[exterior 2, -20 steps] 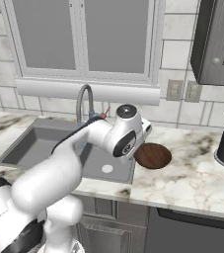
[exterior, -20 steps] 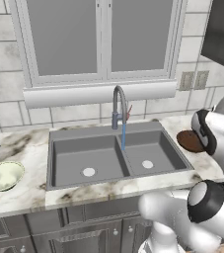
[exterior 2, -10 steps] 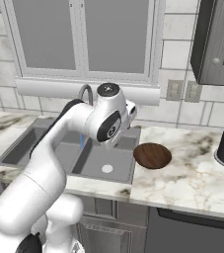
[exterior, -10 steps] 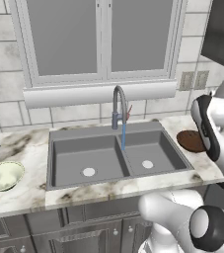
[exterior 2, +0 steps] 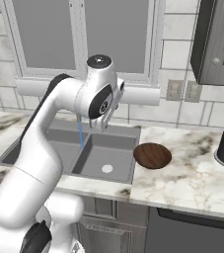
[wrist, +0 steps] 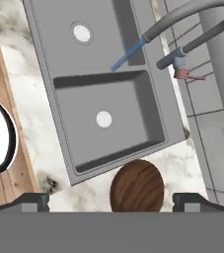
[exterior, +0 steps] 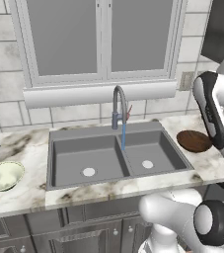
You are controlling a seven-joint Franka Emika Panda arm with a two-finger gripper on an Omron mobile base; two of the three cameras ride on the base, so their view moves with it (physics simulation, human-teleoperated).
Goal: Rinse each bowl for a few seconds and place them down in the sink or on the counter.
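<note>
Arm's swung up and back since a second ago, gripper [wrist: 111, 200] wide open, holding nothing, well above the brown bowl [wrist: 136, 186] by the sink [wrist: 148, 133] edge. Cream bowl [exterior: 3, 175] sits near the counter [exterior: 29, 148] front edge.

The white arm is rising from its base in front of the sink [exterior 2: 84, 150] and bending over at a dark elbow joint, so that its forearm is reaching above the basin nearest the faucet. The wrist is sitting high above the sink, capped by a round dark-topped joint, with the hand angling downward beneath it. The gripper [wrist: 111, 200] is pointing down past the sink's right end, its two dark fingertips [wrist: 32, 200] standing wide apart with nothing between them, gripping nothing and touching nothing.
</note>
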